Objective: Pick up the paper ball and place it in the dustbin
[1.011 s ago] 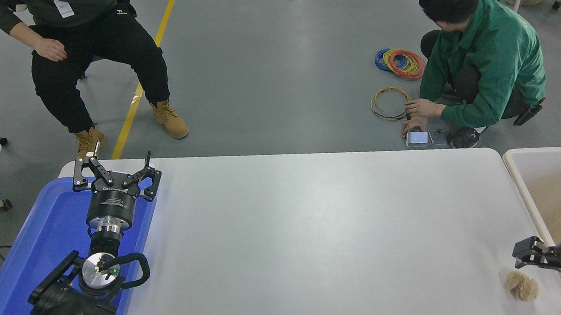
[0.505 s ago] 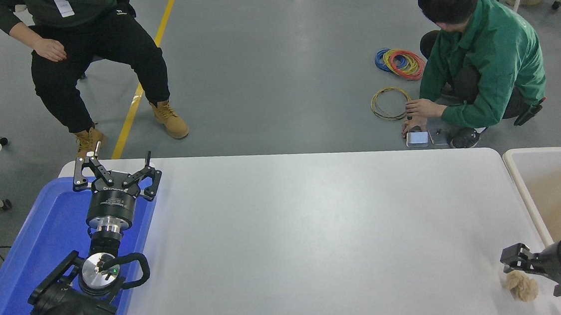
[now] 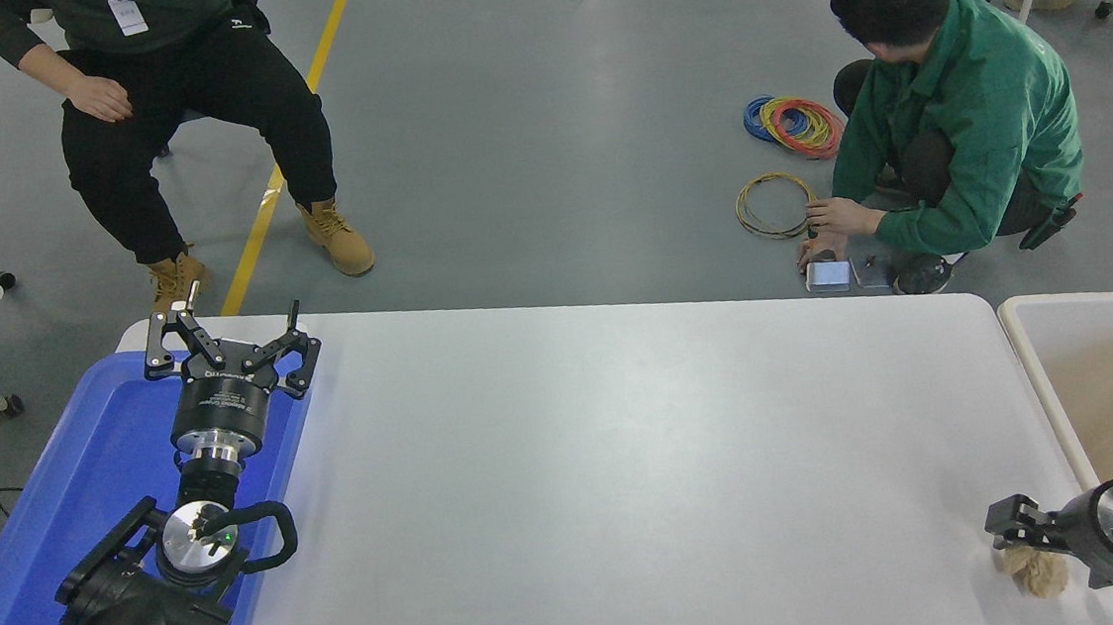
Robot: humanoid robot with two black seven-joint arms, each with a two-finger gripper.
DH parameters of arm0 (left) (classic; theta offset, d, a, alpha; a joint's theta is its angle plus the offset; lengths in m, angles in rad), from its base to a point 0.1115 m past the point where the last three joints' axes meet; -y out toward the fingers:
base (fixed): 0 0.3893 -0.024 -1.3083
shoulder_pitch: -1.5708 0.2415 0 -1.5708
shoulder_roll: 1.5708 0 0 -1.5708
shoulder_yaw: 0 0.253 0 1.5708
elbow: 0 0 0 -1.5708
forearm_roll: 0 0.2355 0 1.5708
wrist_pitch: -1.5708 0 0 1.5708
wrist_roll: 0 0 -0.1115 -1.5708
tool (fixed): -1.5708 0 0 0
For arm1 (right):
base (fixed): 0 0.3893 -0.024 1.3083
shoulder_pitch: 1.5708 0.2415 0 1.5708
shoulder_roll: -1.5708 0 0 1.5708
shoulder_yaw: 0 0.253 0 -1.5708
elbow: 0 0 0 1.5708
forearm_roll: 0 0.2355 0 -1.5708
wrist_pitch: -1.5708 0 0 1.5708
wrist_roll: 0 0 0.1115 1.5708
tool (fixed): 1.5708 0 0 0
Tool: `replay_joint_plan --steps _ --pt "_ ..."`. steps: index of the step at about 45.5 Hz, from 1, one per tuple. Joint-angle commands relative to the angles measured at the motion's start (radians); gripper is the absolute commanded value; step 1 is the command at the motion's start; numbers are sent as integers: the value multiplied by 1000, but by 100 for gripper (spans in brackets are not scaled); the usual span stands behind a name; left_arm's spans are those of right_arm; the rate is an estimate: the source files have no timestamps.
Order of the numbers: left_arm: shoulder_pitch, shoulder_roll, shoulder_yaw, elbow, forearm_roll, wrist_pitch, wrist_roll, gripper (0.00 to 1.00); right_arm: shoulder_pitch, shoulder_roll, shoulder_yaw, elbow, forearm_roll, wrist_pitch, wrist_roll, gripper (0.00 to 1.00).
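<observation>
your right claw [image 3: 1016, 537] sits low over the paper ball [image 3: 1034, 571], which lies on the counter [image 3: 628, 466] right under its tips; you can't tell from here whether they've clamped it. the dustbin [image 3: 1039, 384] is just to the right. your left claw [image 3: 227, 348] hangs spread apart.

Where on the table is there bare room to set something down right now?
The white table is bare across its whole middle, from the blue tray under the parked left claw to the near right corner. That corner is crowded: the right claw sits at the paper ball, beside the dustbin.
</observation>
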Motion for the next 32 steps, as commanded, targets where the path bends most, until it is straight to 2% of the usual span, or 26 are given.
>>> replay_joint_plan --steps 1,4,5,9,12,16,18,32 --pt "0 0 0 0 0 -1 1 100 2 5 -4 29 -81 -35 -1 81" --pt "0 -1 0 0 0 -1 1 100 7 3 -12 43 -104 -34 -1 62" --pt "0 -1 0 0 0 1 1 100 8 2 -16 47 -112 -34 -1 58" --pt "0 0 0 0 0 -1 1 100 25 -9 -30 64 -142 -35 -1 57" --pt "0 -1 0 0 0 -1 1 100 41 -20 -41 78 -150 -34 -1 47" --pt "0 0 0 0 0 -1 1 100 56 -38 -61 93 -152 -29 -1 23" --pt "0 -1 0 0 0 -1 1 100 64 -41 -72 98 -155 -26 -1 2" --pt "0 0 0 0 0 -1 1 100 174 -77 -142 150 -184 -20 0 0"
